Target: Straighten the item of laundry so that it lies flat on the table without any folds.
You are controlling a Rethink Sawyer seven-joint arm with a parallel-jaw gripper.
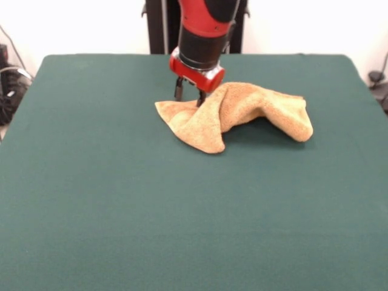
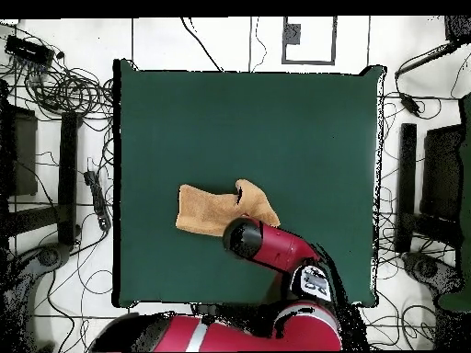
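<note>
The towel (image 1: 239, 114) lies on the table (image 1: 121, 200), on the half nearer to the robot's pedestal and close to the middle of the table's width. It is not flat. In the front view one part is raised in a thick ridge, another part is folded over, and a corner hangs down toward the camera.

The gripper (image 1: 189, 96) stands right at the edge of the towel that is nearest to the pedestal, with its dark fingers (image 1: 179, 89) pointing down at the cloth. The fingers are wide apart, with the tip of one against the towel, so they do not hold the cloth. In the overhead view the arm covers this place, so it gives no help.

I think the main danger is a bad hold. If the fingers pinch two layers together, a pull will drag the whole bundle across the table and the folds will remain. If they hold only a few loops, the cloth may slip out.
</note>
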